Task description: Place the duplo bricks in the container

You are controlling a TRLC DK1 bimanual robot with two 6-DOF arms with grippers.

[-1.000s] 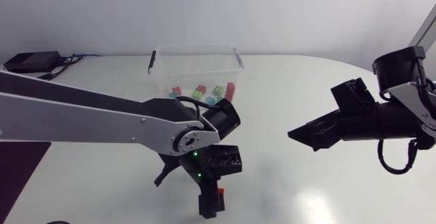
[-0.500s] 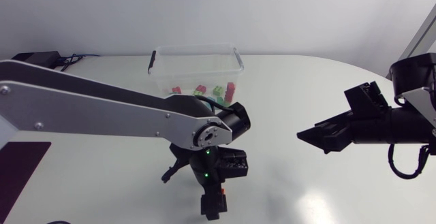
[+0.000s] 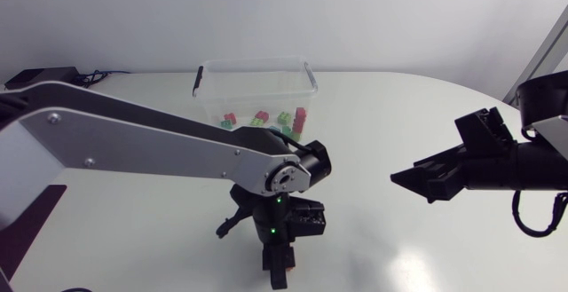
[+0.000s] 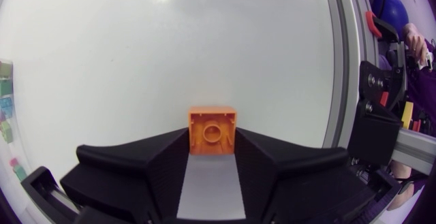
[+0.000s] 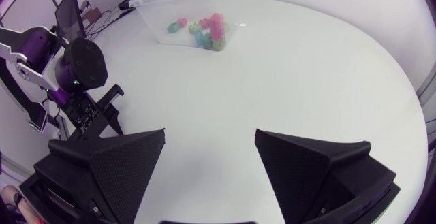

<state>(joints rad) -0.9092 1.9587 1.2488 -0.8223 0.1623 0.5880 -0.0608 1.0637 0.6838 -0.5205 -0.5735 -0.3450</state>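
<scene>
An orange duplo brick (image 4: 212,130) sits between the fingertips of my left gripper (image 4: 212,146), and both fingers press on its sides. In the head view that gripper (image 3: 277,267) points down at the table's front edge, with the orange brick (image 3: 283,257) showing at its tip. The clear plastic container (image 3: 306,68) stands at the back and holds several coloured bricks (image 3: 266,119). My right gripper (image 3: 405,178) hovers open at the right, far from the brick. The right wrist view shows it (image 5: 210,152) with nothing between its wide-apart fingers and the container (image 5: 153,9) far ahead.
A black device with cables (image 3: 35,79) lies at the back left corner. My left arm (image 3: 160,146) spans the table from the left edge to the middle. The table's front edge is close to the left gripper.
My left gripper has closed onto the orange brick, and its arm has shifted slightly right. The right gripper has drifted a little to the right and stays open.
</scene>
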